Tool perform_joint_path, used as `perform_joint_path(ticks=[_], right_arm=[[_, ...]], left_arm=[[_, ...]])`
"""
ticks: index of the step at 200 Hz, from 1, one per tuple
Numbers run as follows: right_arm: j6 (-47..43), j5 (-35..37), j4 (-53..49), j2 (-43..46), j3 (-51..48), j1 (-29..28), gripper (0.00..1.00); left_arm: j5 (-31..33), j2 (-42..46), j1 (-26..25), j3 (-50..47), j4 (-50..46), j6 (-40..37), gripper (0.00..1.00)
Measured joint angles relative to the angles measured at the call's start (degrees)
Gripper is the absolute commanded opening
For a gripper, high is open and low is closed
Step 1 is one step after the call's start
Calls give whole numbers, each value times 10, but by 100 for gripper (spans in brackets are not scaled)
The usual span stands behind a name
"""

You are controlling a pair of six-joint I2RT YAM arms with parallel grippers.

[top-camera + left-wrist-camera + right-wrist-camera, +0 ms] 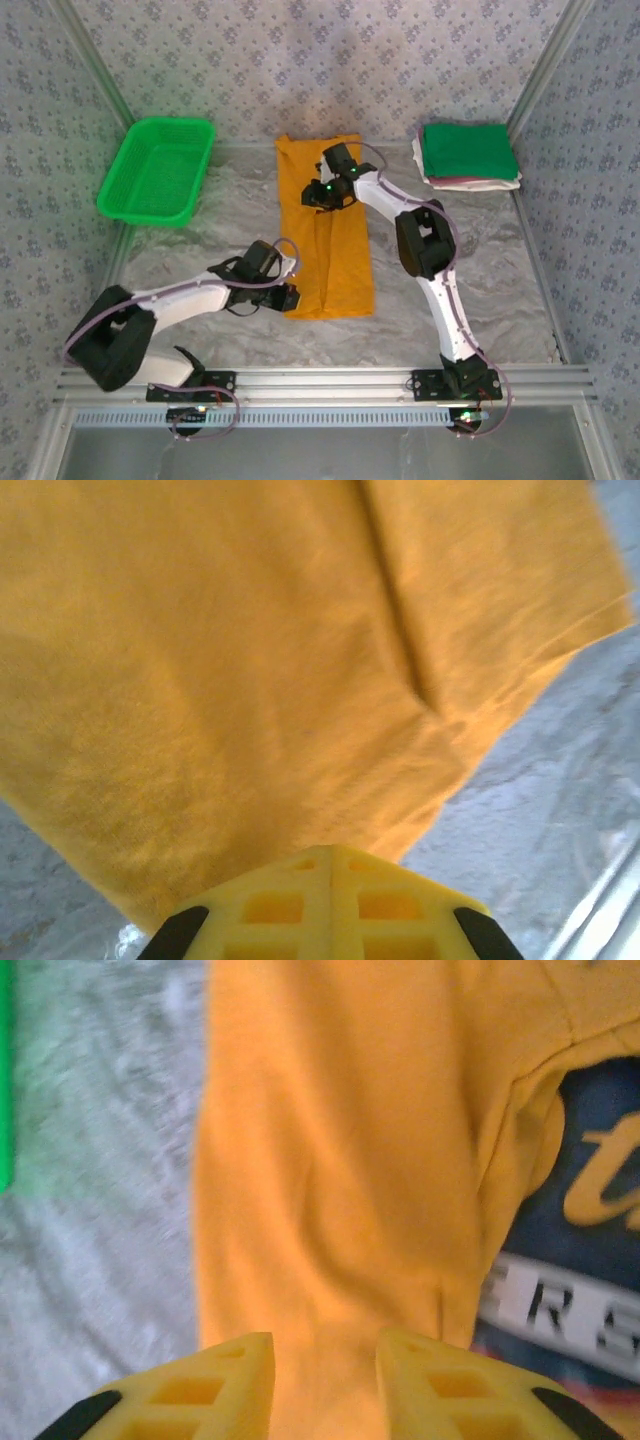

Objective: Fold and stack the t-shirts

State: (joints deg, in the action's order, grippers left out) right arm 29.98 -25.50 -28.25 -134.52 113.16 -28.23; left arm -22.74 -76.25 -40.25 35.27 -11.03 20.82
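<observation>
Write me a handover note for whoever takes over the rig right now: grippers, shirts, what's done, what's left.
Left gripper: jaws shut, empty, just over the near left corner of the orange shirt.
Right gripper: jaws open over the shirt's far half, holding nothing.
Orange shirt: mid-table, folded into a long strip, print partly showing.
Stack: far right, green on top, maroon and white beneath.
Done: lengthwise folds.
Left: fold the strip across, then put it on the stack.
</observation>
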Motion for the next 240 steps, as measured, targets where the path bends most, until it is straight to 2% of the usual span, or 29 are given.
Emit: perform_joint_path(ticks=[13,28,45,64,80,107,129,174,240], right_arm=[[-5,-3,19,82,-74,2,43],[-4,-4,56,195,-178,4,45],[-2,7,113,328,-307,5,47],[2,30,170,442,-453,5,48],[6,52,198,481,-556,5,48],[17,77,210,485,-677,4,48],[26,86,221,485,-715,-2,48],[28,99,259,495,-719,-16,48],[21,130,272,585,-736,-16,51]], left_arm=[[3,49,1,-1,-1,7,21],[4,109,16,-8,5,23,27],[-11,158,80,-37,23,65,30],[-30,169,150,-80,37,113,36],[-50,158,163,-105,33,143,40],[-101,121,161,-112,42,176,42],[-125,92,151,-112,63,193,43],[-132,47,110,-112,87,209,43],[-110,48,97,-110,59,209,43]])
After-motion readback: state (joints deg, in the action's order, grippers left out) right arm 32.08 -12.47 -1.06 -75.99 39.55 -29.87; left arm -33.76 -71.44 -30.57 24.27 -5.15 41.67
